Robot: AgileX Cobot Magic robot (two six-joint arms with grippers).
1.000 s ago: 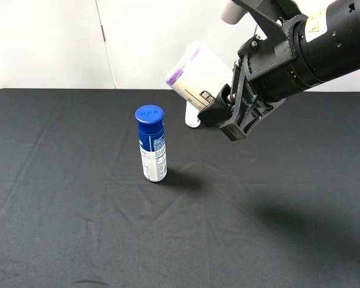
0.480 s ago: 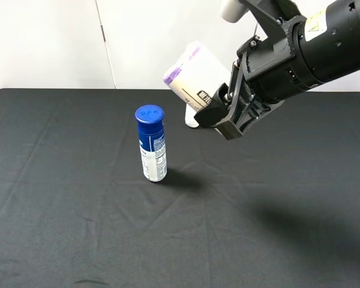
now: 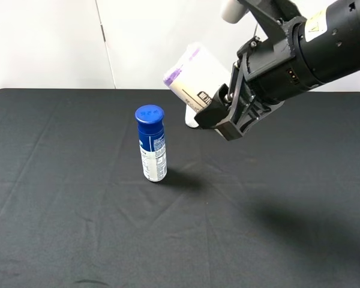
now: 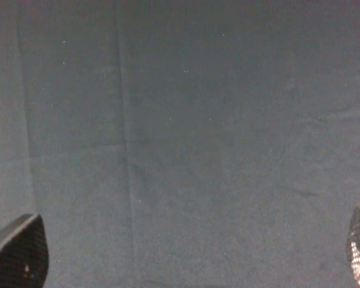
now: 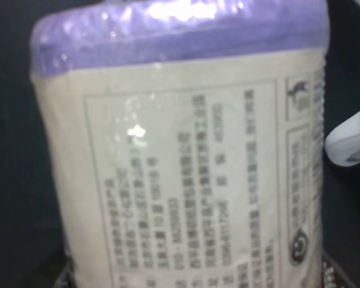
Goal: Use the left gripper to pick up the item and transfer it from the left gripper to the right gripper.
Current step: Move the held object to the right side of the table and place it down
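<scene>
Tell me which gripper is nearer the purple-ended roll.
Right. The right gripper is shut on the roll, above the black cloth; the left gripper hangs open over the cloth, no roll in view.

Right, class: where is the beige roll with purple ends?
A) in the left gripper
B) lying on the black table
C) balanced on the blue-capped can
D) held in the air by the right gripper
D: the right gripper is clamped on the roll, well above the table.

The right gripper (image 3: 223, 120), high on its slanting arm, clamps the item (image 3: 195, 75); the left gripper (image 4: 189, 255) gapes wide.
</scene>
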